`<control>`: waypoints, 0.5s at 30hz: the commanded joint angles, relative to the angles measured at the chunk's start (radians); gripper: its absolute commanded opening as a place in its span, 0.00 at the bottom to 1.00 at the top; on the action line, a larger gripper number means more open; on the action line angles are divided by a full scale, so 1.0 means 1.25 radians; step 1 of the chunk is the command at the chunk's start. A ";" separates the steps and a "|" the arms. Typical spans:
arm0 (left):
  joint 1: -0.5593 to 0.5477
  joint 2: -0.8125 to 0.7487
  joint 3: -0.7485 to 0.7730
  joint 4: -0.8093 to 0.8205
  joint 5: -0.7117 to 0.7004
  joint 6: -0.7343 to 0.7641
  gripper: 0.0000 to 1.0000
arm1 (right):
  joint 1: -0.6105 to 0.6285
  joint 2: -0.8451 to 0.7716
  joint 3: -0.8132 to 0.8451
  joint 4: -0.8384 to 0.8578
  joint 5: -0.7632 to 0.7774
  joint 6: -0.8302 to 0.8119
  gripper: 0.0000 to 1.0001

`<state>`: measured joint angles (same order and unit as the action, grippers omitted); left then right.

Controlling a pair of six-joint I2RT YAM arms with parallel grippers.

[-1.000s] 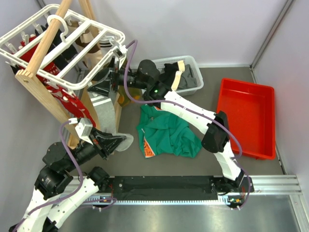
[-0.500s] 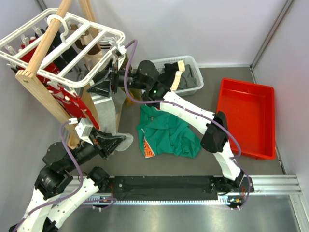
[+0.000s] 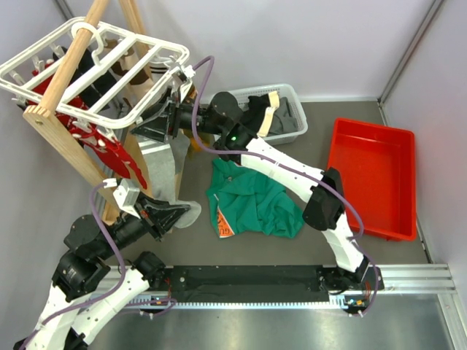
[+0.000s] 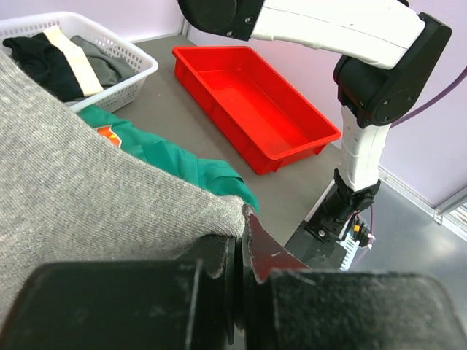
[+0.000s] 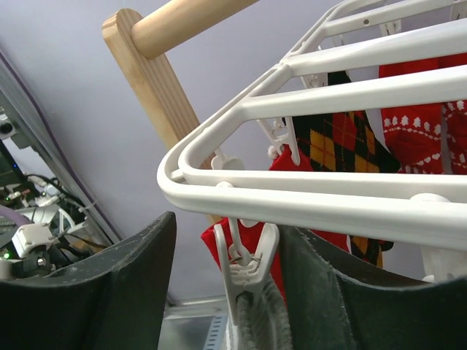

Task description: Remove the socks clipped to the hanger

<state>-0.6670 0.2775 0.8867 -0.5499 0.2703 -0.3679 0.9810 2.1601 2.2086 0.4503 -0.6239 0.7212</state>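
The white slatted hanger [image 3: 86, 32] hangs on the wooden rack at the top left, with red, black and patterned socks [image 3: 109, 149] clipped under it. A grey sock [image 3: 169, 164] hangs from a corner clip [image 5: 248, 270] on the hanger's rail [image 5: 328, 200]. My right gripper [image 5: 228, 240] is open, its fingers on either side of that clip. The right finger [image 5: 350, 292] is against the clip and the left finger [image 5: 109, 284] stands off it. My left gripper [image 4: 239, 240] is shut on the grey sock's [image 4: 87, 197] lower edge, well above the table.
The pale wooden rack [image 3: 66, 138] stands at the left. A green shirt [image 3: 255, 200] lies mid-table. A white basket [image 3: 288, 109] with dark garments sits at the back, and a red tray [image 3: 372, 179] at the right.
My right gripper's jaws have narrowed around the clip, and the hanger with its red sock has shifted slightly. The left arm has kept its hold and place.
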 commanded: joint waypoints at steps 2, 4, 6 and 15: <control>-0.003 -0.008 0.004 0.017 -0.008 0.002 0.00 | 0.009 0.007 0.033 0.061 0.006 0.035 0.34; -0.001 -0.007 0.000 0.017 -0.008 0.002 0.00 | 0.009 0.005 0.032 0.061 0.003 0.038 0.08; -0.001 -0.006 -0.003 0.019 -0.006 0.002 0.00 | 0.009 0.003 0.030 0.059 0.007 0.039 0.00; -0.001 -0.027 -0.005 -0.026 -0.054 -0.001 0.00 | 0.009 -0.005 0.015 0.064 0.012 0.051 0.00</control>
<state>-0.6670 0.2722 0.8848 -0.5678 0.2428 -0.3679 0.9810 2.1689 2.2086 0.4866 -0.6113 0.7715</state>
